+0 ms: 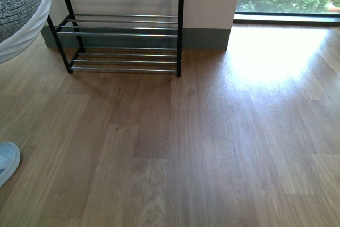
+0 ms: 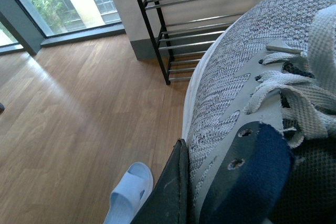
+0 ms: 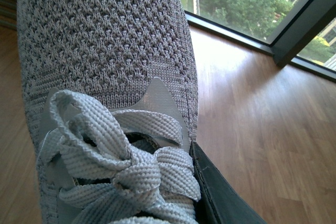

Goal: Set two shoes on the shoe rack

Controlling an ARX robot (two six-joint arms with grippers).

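the wooden floor (image 1: 212,147) is crossed by window light, and the shoe rack (image 1: 125,27) is stood on it against the wall. one grey shoe (image 2: 231,93) is held aloft beside the rack, apparently clamped by the left gripper (image 2: 231,203). the same shoe (image 3: 105,40) is gripped likewise by the right gripper (image 3: 173,208). a pale blue slipper (image 1: 6,160) is seen on the floor.

Open floor (image 1: 223,152) fronts the shoe rack (image 1: 125,31); a slipper (image 1: 6,162) lies left.

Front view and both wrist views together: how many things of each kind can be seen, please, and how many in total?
Grey knit sneaker: 1
Light blue slipper: 1
Shoe rack: 1
Total: 3
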